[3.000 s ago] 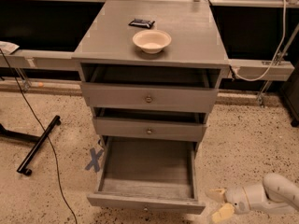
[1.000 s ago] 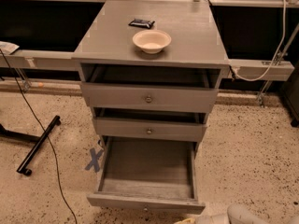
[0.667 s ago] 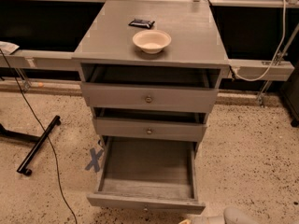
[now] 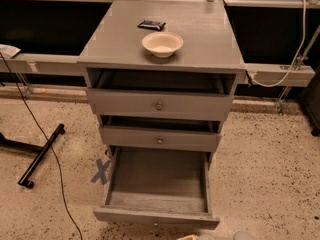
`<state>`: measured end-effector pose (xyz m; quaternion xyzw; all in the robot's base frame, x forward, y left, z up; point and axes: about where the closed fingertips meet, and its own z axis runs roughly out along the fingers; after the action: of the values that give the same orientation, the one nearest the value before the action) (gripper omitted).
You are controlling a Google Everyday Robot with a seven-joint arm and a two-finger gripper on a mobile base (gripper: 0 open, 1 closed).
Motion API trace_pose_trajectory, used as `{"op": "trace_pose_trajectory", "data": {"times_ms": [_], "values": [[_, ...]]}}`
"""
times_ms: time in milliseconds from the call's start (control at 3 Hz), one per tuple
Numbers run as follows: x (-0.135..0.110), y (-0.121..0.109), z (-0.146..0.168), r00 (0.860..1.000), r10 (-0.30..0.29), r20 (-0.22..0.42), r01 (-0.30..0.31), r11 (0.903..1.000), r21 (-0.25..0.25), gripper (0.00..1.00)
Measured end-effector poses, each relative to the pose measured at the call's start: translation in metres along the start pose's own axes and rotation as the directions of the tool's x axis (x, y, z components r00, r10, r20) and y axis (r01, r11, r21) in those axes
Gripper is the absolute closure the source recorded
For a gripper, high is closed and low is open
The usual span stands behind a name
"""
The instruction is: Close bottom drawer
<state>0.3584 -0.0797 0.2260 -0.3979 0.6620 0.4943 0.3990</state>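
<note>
Dropped lower now, my gripper (image 4: 200, 237) barely shows below the open bottom drawer (image 4: 156, 216); its state I cannot tell. Next, I'd push the front inward.

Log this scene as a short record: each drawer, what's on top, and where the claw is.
bottom: grey wooden bottom drawer pulled far out, plank floor showing
middle drawer: slightly out
top drawer: slightly out
cabinet top: cream round bowl, small black packet
claw: at picture's bottom edge, before bottom drawer's front, right of centre
floor: blue tape cross
</note>
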Motion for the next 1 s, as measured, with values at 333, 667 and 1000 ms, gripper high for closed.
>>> {"op": "trace_pose_trajectory", "data": {"times_ms": [333, 667, 1000], "values": [[0.000, 0.000, 0.000, 1.000, 0.000, 0.000, 0.000, 1.0000, 0.000, 1.00], [-0.002, -0.013, -0.002, 0.998, -0.069, -0.008, 0.069, 0.9963, 0.050, 1.00], [-0.012, -0.038, -0.008, 0.974, -0.224, -0.035, 0.227, 0.9618, 0.153, 1.00]]}}
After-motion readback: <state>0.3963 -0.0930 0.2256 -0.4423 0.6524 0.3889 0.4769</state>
